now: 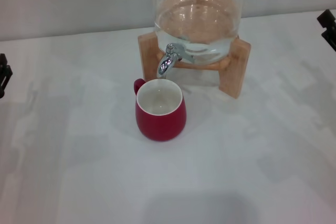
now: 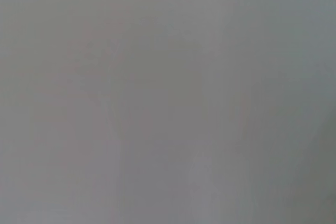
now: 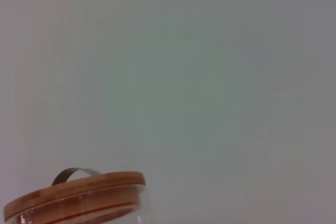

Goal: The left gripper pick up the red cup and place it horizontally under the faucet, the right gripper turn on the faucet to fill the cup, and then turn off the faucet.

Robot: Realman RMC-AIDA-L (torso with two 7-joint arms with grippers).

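Observation:
The red cup stands upright on the white table, its cream inside facing up and its small handle at the back left. The chrome faucet sticks out of the glass dispenser jar, and its spout ends just above the cup's back rim. A small part of my left gripper shows at the left edge of the head view, far from the cup. A small part of my right gripper shows at the right edge, away from the faucet. The left wrist view shows only a blank grey surface.
The jar sits in a wooden stand at the back middle of the table. The right wrist view shows the jar's wooden lid with a metal handle against a plain wall.

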